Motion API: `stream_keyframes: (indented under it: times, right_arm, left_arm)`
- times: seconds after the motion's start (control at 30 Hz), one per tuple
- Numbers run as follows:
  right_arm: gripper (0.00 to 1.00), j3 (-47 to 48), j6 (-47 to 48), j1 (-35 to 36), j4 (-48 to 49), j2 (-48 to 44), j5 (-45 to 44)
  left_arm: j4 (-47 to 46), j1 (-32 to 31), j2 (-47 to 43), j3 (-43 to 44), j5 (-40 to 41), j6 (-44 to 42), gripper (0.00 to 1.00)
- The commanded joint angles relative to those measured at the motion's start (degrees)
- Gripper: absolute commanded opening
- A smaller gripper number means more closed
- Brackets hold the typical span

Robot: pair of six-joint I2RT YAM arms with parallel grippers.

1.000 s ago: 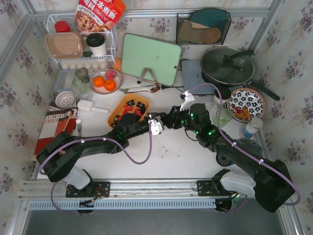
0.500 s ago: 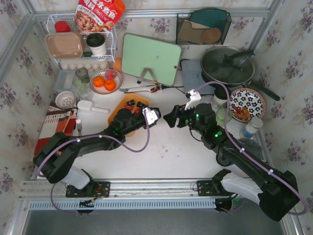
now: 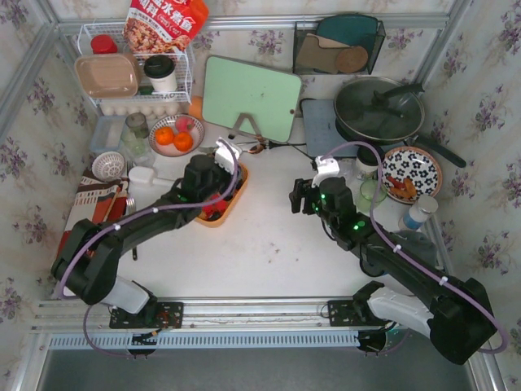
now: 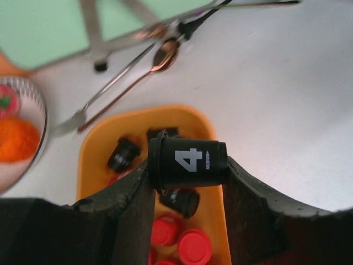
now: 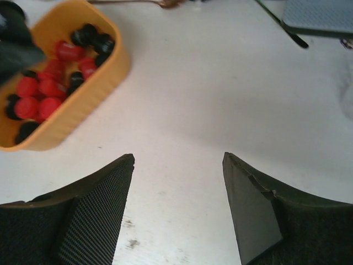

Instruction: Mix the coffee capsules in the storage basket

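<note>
Top view: we see L gripper (image 3: 213,181) over the basket (image 3: 232,202), which sits on the table (image 3: 269,252) left of centre, near the bowl (image 3: 175,134) of oranges. R gripper (image 3: 295,195) hangs over bare table, well apart from the basket.

L wrist view: we find the jaws clamped on one black capsule (image 4: 190,162), lying sideways and marked w/ a white 4, above the basket. Other capsules (image 4: 187,243), red and black, lie inside. Spoon (image 4: 164,52) lies beyond the far rim.

R wrist view: we see both fingers (image 5: 105,204) spread wide, nothing btw. them. Basket is at upper left, holding red and black capsules in mixed clumps.
</note>
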State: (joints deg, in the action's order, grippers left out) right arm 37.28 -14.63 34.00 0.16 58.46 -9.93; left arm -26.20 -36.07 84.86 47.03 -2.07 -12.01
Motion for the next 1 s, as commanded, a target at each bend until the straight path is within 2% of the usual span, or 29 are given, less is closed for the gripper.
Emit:
stream_keyframes:
  times: [0.0, 0.1, 0.3, 0.5, 0.8, 0.87, 0.97]
  right_arm:
    - [0.73, -2.1, 1.7, -0.1, 3.3, 1.8, -5.1]
    - [0.73, -3.8, 2.2, -0.2, 5.9, 3.2, -5.5]
    - [0.73, -6.5, 3.9, -0.3, 10.0, 5.4, -7.5]
    - [0.74, -9.1, 5.7, -0.8, 12.8, 4.8, -8.0]
    - [0.73, -11.0, 6.0, -1.0, 15.2, 3.4, -7.0]
    - [0.74, -11.2, 5.8, -1.0, 15.7, 3.7, -7.6]
    - [0.74, -11.9, 5.3, -1.1, 16.8, 3.8, -9.1]
  left_arm:
    - [21.3, 3.7, 2.6, 7.7, 8.0, 10.8, 0.35]
    - [30.4, 5.8, 6.5, 13.7, 7.9, 15.4, 0.36]
    - [37.1, 6.3, 12.5, 20.1, 8.9, 17.3, 0.37]
    - [52.1, 8.7, 21.9, 32.2, 9.5, 26.2, 0.41]
    - [53.8, 9.1, 25.2, 35.1, 11.5, 33.4, 0.50]
    - [53.8, 9.1, 25.4, 34.9, 11.4, 34.3, 0.54]
    - [53.7, 9.1, 25.4, 34.6, 12.2, 35.5, 0.67]
